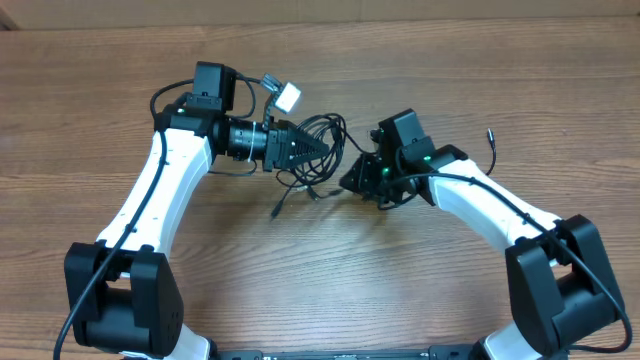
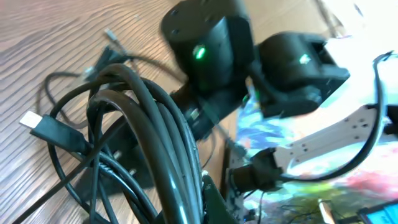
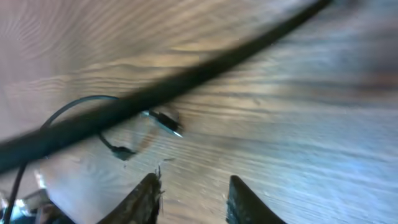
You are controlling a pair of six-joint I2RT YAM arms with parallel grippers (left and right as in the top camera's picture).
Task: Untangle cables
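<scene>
The thin black cables point(image 1: 322, 140) hang in a tangled bundle above mid-table, with one plug end point(image 1: 277, 208) trailing toward the front. My left gripper point(image 1: 322, 150) points right into the bundle and is shut. In the left wrist view the cables point(image 2: 143, 106) loop over its finger point(image 2: 208, 199), and a flat plug point(image 2: 46, 127) sticks out at the left. My right gripper point(image 1: 350, 182) sits just right of the bundle. In the right wrist view it point(image 3: 193, 193) is open and empty above bare wood, with a blurred cable point(image 3: 186, 78) crossing and a small plug point(image 3: 168, 122) beyond.
A separate thin black cord point(image 1: 494, 150) lies beside the right arm's forearm. A wrist camera on a bracket sits behind the left gripper. The right arm's black wrist point(image 2: 211, 43) fills the top of the left wrist view, close to the bundle.
</scene>
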